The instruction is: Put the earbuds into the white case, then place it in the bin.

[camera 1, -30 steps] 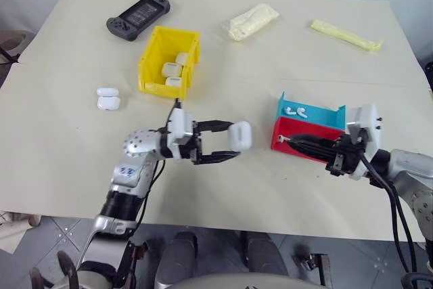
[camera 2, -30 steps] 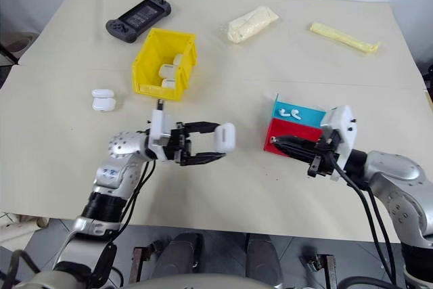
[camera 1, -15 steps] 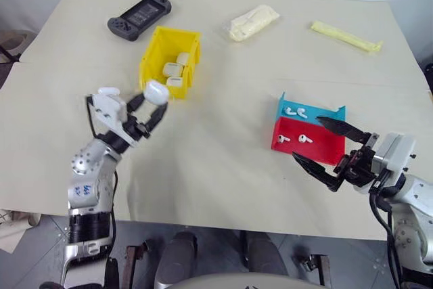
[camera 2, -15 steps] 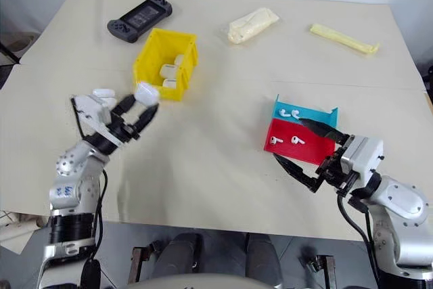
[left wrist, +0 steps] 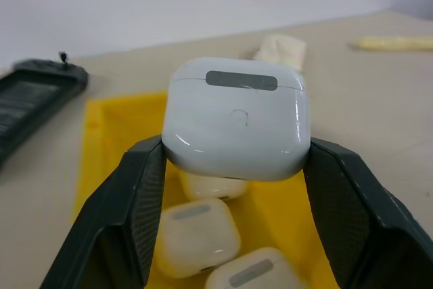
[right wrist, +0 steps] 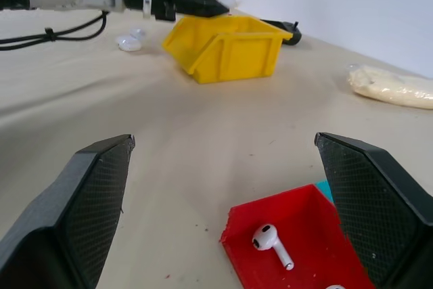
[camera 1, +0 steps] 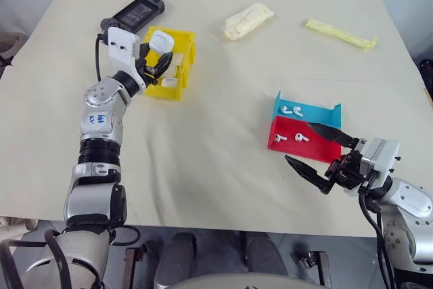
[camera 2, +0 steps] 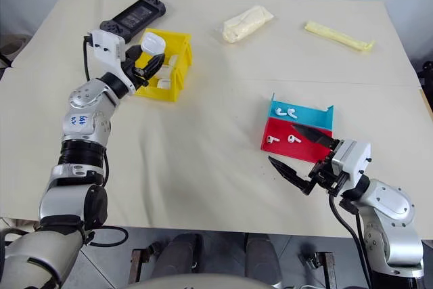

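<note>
- Here the left gripper [left wrist: 233, 167] has its jaws clamped on the glossy white rounded plastic case [left wrist: 235, 118], just above the bright yellow plastic bin [camera 1: 181, 65].
- Right gripper [camera 1: 323, 156]: jaws spread wide, empty, beside the red-and-blue tray [camera 1: 318, 148] holding small white earbuds [camera 1: 292, 109].

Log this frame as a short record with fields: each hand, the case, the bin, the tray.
left hand: over the bin, fingers around the white case
right hand: open, near the tray, holding nothing
bin: yellow, three cases already inside
tray: red part has two earbuds, blue part has two
table: game controller behind the bin
</note>
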### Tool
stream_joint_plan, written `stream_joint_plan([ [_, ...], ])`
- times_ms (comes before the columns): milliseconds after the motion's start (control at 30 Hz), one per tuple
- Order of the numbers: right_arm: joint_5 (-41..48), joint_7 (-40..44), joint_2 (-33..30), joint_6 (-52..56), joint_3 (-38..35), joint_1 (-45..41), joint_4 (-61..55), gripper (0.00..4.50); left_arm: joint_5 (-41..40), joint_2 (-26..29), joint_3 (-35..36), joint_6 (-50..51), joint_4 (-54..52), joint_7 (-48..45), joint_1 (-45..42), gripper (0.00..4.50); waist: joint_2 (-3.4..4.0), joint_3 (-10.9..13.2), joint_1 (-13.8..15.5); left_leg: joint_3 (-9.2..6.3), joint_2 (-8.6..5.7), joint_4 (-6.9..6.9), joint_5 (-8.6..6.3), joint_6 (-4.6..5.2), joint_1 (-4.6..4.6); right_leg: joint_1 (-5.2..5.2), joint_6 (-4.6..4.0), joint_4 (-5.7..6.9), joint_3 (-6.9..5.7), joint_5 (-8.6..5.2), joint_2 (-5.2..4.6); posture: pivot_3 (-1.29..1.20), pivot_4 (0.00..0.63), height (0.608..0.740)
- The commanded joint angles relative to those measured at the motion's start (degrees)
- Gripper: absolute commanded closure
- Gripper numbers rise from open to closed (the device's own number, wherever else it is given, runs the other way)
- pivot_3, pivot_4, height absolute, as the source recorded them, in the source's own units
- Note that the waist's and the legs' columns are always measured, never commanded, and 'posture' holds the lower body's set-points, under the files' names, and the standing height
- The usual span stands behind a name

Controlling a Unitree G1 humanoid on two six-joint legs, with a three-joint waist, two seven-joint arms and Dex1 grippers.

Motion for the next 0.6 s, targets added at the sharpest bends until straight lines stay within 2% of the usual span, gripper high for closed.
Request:
stream_joint_plan([
  [33,2.34,-0.35,-0.66,1.07,0.14,-0.45,-2.79,0.0,0.58,1.11,0.3,-0.14,0.02,0.43,-2.08,0.45,0.0,0.0,-0.02,0.0,0.0,0.01,0.0,0.0,0.0,0.0,0.0,0.02,0.0,0.0,0.0,0.0,0.15,0.74],
  [67,3.1,-0.4,-0.83,1.71,0.01,-0.51,-3.17,0.0,0.69,1.35,0.43,-0.45,-0.71,0.74,-1.74,0.13,0.0,0.0,-0.01,-0.01,0.0,0.02,0.0,0.0,0.0,0.0,0.0,0.03,0.0,0.0,0.0,0.0,0.15,0.74],
  [100,3.84,-0.34,-1.11,2.3,-0.2,-0.73,-3.58,0.0,0.65,1.92,0.41,-0.44,-2.5,0.2,-0.82,0.06,0.0,0.0,0.0,-0.02,0.01,0.02,0.0,0.0,0.0,0.0,0.0,0.04,0.0,0.0,0.0,0.0,0.15,0.74],
  [367,6.81,1.04,-2.9,4.6,-0.28,-1.77,-4.67,0.0,-5.32,8.24,1.78,5.34,-21.35,-9.98,10.14,0.06,0.0,0.0,-0.58,-0.05,0.04,0.02,0.01,-0.01,-0.01,0.0,0.0,0.06,0.01,0.0,-0.03,0.0,0.15,0.74],
  [600,5.51,4.22,-4.13,3.7,-0.27,-1.81,-1.28,0.0,-12.76,20.34,3.27,11.76,-36.89,-28.77,31.09,0.06,0.01,0.0,-0.86,-0.05,0.09,-0.02,0.0,-0.01,0.06,0.01,-0.01,0.04,0.05,0.0,-0.04,0.0,0.15,0.74],
])
